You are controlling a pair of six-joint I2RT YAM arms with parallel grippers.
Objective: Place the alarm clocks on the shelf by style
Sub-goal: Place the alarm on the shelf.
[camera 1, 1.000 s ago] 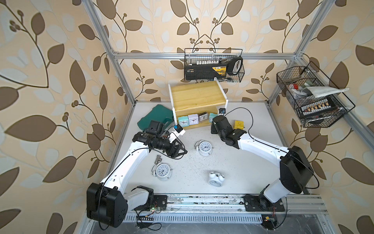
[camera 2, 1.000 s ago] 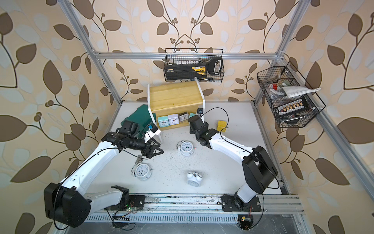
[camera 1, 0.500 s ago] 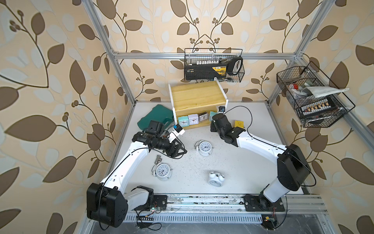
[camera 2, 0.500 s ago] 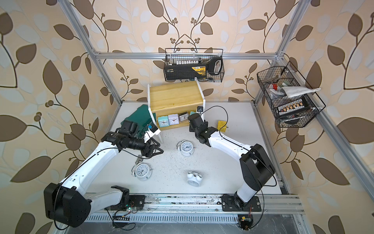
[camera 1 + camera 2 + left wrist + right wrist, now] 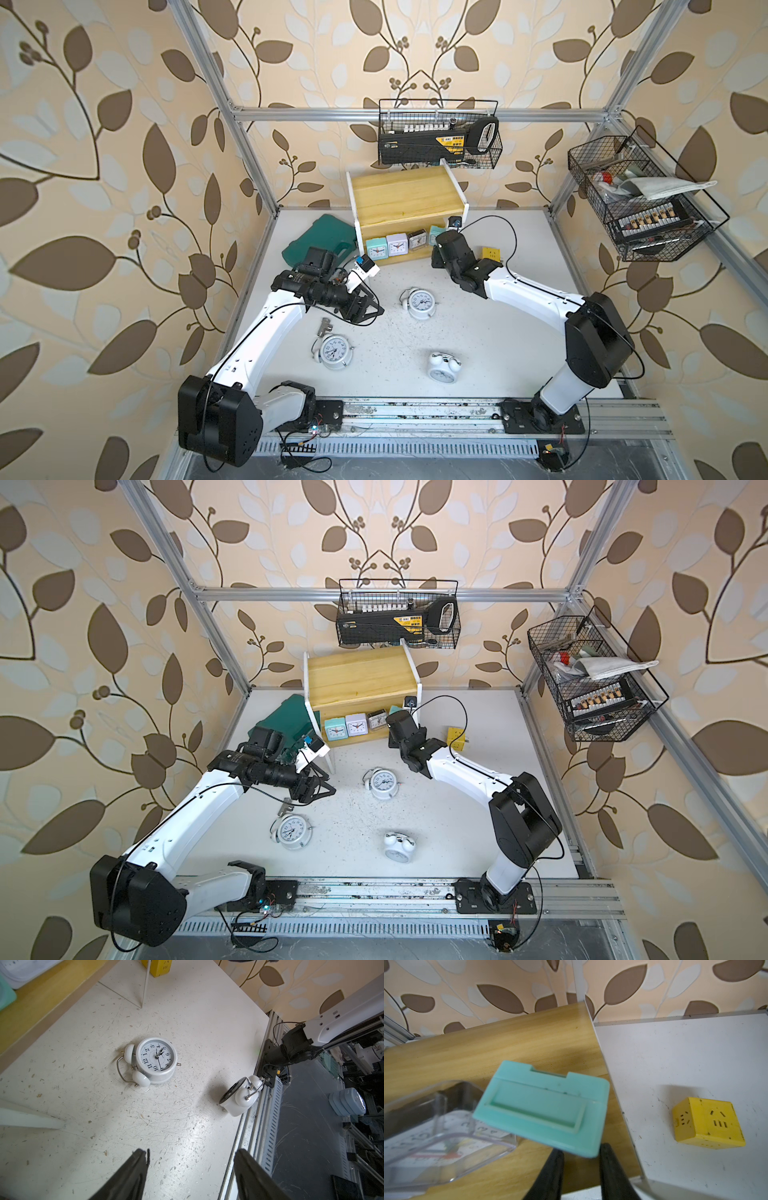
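Note:
The shelf [image 5: 405, 195] stands at the back. Its lower board holds a mint [image 5: 376, 250], a lilac [image 5: 397, 246], a grey [image 5: 417, 240] and a second mint clock [image 5: 435, 233]. Three round white twin-bell clocks lie on the table [image 5: 420, 302] [image 5: 332, 351] [image 5: 444, 366]. My right gripper [image 5: 581, 1148] is at the shelf's right end, fingers close together at the near corner of the second mint clock [image 5: 542, 1105]. That corner covers the fingertips. My left gripper [image 5: 191, 1152] hangs open over bare table, short of a round clock [image 5: 155, 1059].
A yellow cube [image 5: 490, 253] sits right of the shelf, behind my right arm. A green case [image 5: 320, 241] lies left of the shelf. A small metal part [image 5: 323, 328] lies by the left round clock. Two wire baskets [image 5: 438, 137] [image 5: 636, 199] hang on the walls.
My right gripper has edged towards the shelf's right end and its fingers have drawn together. The second mint clock has shifted back a little; the left arm and all the other clocks have stayed where they were.

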